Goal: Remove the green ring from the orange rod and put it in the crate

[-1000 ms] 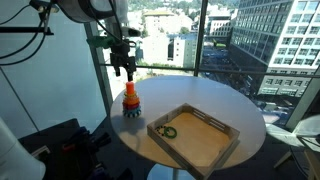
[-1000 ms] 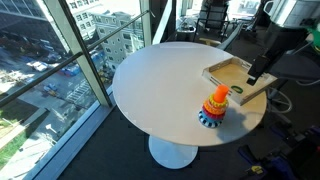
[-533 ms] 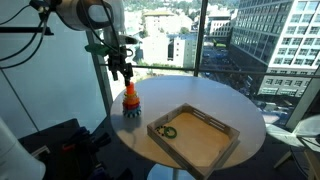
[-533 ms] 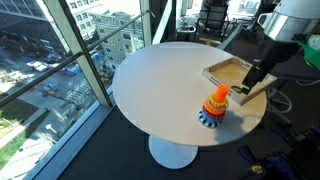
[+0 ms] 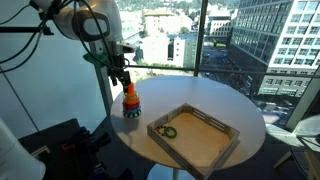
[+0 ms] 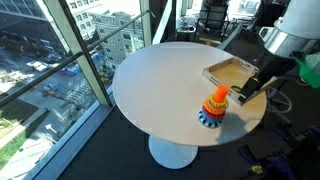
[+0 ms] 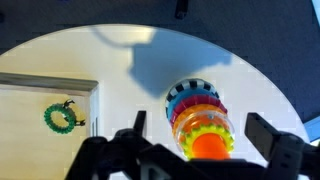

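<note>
Green ring (image 7: 62, 117): knobbly, in wooden crate (image 7: 30, 145) | orange rod (image 7: 208, 147): round-topped

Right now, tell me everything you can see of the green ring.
The green ring is a small bright-green hoop with a bumpy outline, plastic by its look. It lies flat on the pale floor of the crate, in the corner nearest the orange rod, close to the walls. The floor and small dark bits at its edge visibly touch it.

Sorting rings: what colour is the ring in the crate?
Green; the ring shows best in wrist view.
</note>
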